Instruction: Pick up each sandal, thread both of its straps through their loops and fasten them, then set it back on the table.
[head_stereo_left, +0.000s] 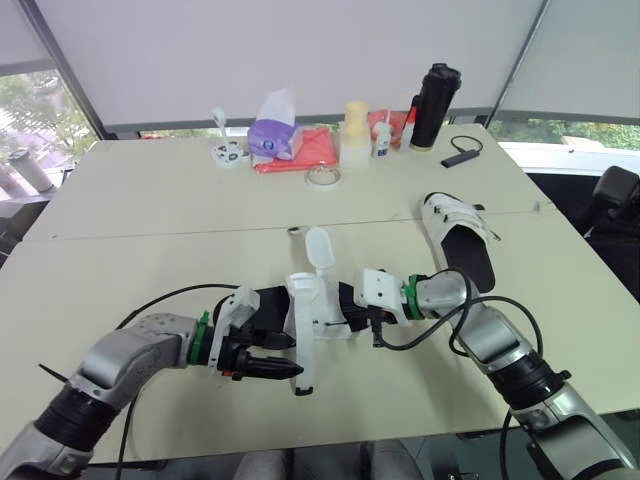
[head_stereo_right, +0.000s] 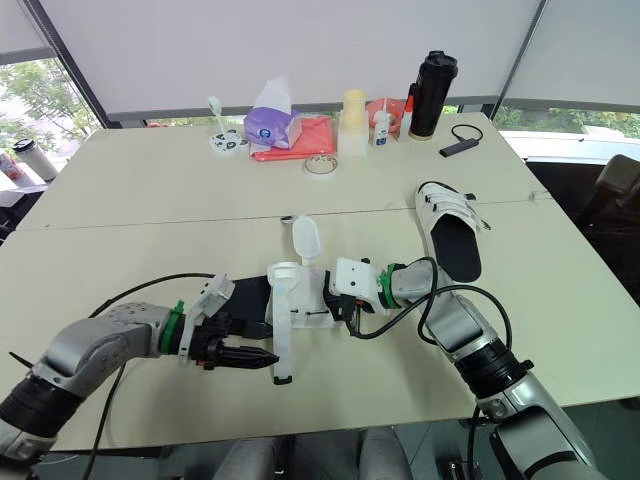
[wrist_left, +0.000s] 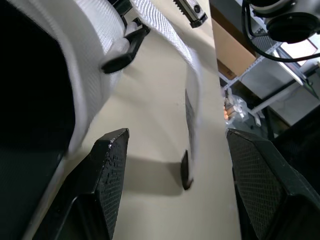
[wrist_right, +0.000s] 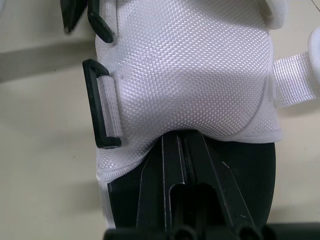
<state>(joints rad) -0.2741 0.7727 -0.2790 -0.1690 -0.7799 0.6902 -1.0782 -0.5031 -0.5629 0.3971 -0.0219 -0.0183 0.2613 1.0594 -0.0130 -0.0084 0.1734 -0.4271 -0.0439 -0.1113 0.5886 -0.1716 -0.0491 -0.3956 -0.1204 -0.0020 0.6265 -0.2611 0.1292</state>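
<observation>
Sandals, two, both on the pale table (head_stereo_left: 150, 250). Everything below is placed off the near sandal (head_stereo_left: 300, 305).

- Near sandal: black sole, white mesh upper, both straps undone. Its long axis runs crosswise in front of you, with one gripper at each end. You cannot tell whether the sole rests on the table or hangs just above it.
- Far sandal (head_stereo_left: 458, 235): beyond the near sandal, off to its right, well apart. Straps lie across it and look fastened.
- Right gripper (wrist_right: 181, 145): at the near sandal's right end. Fingers are drawn together on the footbed, tips tucked under the edge of the mesh upper. Reads as the holding arm.
- Left gripper (head_stereo_left: 285, 368): at the left end, on the side nearer you. Fingers are spread, with nothing between them.
- Loose strap (head_stereo_left: 303, 362): hangs from the near sandal toward you. Its end is just ahead of the left fingertips, in line with their gap.
- Upright strap (head_stereo_left: 318, 248): stands up on the sandal's far side.
- Black loop (wrist_right: 100, 102): on the upper's edge, empty.

Judgement: your left arm is the nearer one. A short reach forward should put the strap end in its grip.
</observation>
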